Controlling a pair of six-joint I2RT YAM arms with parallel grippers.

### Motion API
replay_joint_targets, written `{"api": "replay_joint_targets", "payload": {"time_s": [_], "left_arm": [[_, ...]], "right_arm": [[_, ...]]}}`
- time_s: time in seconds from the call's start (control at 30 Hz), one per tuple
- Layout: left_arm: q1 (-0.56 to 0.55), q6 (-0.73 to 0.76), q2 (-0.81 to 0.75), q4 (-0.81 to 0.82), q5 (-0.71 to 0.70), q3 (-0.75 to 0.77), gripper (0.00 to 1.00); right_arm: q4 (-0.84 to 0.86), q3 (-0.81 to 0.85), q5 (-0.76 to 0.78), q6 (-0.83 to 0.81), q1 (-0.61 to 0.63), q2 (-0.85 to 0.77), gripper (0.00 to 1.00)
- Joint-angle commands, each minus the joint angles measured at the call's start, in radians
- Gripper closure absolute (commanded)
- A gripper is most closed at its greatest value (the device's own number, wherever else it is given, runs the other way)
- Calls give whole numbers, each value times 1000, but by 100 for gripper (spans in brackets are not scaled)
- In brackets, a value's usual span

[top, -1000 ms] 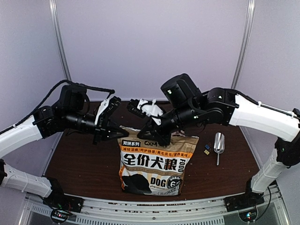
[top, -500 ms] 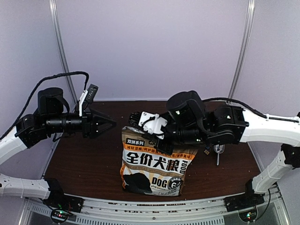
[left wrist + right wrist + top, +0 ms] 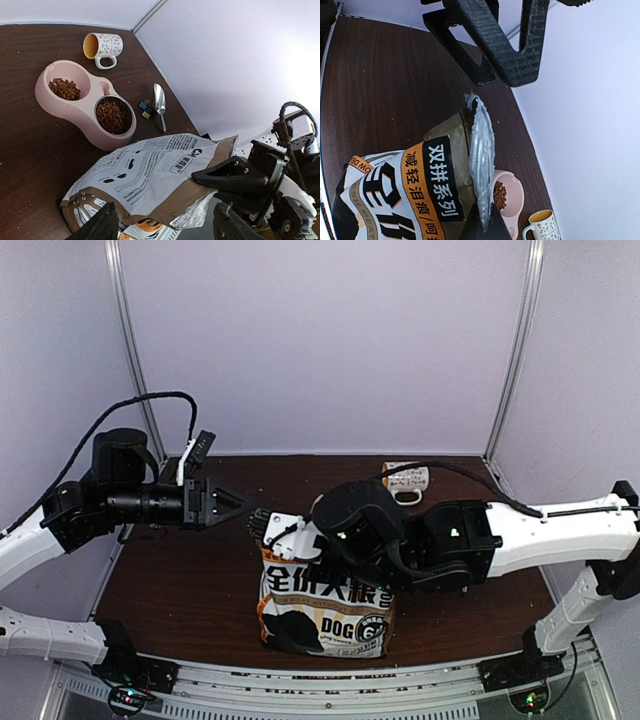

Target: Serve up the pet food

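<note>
Pet food (image 3: 112, 115) fills both wells of the pink bowl (image 3: 70, 113) behind the bag (image 3: 150, 170), its two heaps aligned along the bowl's length; the jaws of the left gripper (image 3: 165, 222) gape empty beside the bag. The jaws of the right gripper (image 3: 484, 226) are clenched on the bag's top seam.

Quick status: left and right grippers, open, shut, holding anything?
Left gripper: open, holding nothing.
Right gripper: shut on the top edge of the dog food bag.

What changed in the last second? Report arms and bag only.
The left gripper let go of the bag at its top, opened its jaws and pulled back to the left. The right arm swung lower and leftward over the bag. Unchanged: the right gripper stays shut on the bag's top edge, and the bag stands in the same spot.
</note>
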Motion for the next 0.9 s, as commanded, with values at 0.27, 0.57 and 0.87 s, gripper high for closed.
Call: {"api": "replay_joint_targets", "payload": {"time_s": [0.27, 0.57, 0.87], "left_arm": [[5, -97, 64, -2, 141, -15, 27], [5, 212, -172, -77, -279, -86, 6], [5, 401, -228, -28, -235, -66, 2]], "right_arm": [[65, 16, 187, -72, 46, 76, 100], [-39, 46, -27, 67, -6, -3, 100], [-360, 307, -445, 171, -111, 68, 57]]}}
